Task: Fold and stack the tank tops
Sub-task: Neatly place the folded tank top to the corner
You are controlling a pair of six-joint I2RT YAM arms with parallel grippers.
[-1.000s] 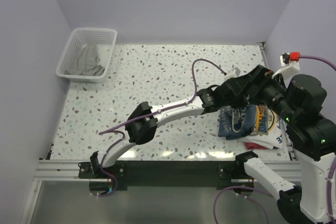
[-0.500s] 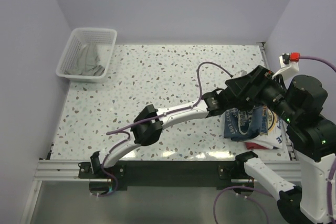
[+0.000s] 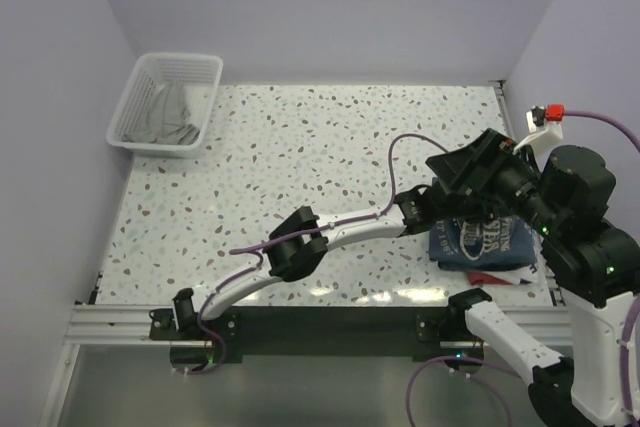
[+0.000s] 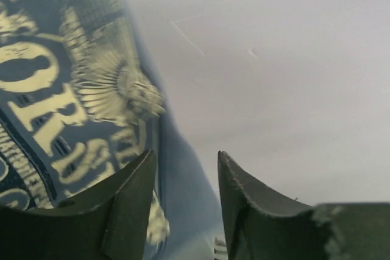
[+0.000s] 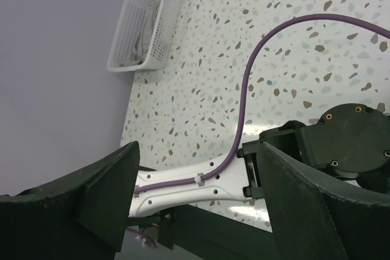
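The slate-blue tank top [image 3: 486, 245] with pale lettering lies folded flat at the right of the table; the left wrist view shows its print [image 4: 73, 89] close up. The white tank top is mostly hidden, with only a strip of white and a red scrap [image 3: 488, 278] showing under the blue one's near edge. My left gripper [image 4: 186, 165] is above the blue top's right part with its jaws parted and the cloth edge lying loose beyond the gap. In the top view the right arm covers most of it. My right gripper [image 5: 196, 150] hangs open and empty above the left arm's wrist [image 3: 418, 209].
A white mesh basket [image 3: 165, 104] holding grey cloth [image 3: 172, 112] stands at the far left corner, also seen as the basket [image 5: 146, 22] in the right wrist view. The left arm [image 3: 340, 229] stretches low across the table's near middle. The right wall stands close by the folded top.
The left gripper carried the blue top rightward and nearer, laid it flat over the white one, then parted its jaws. The right gripper stayed open above.
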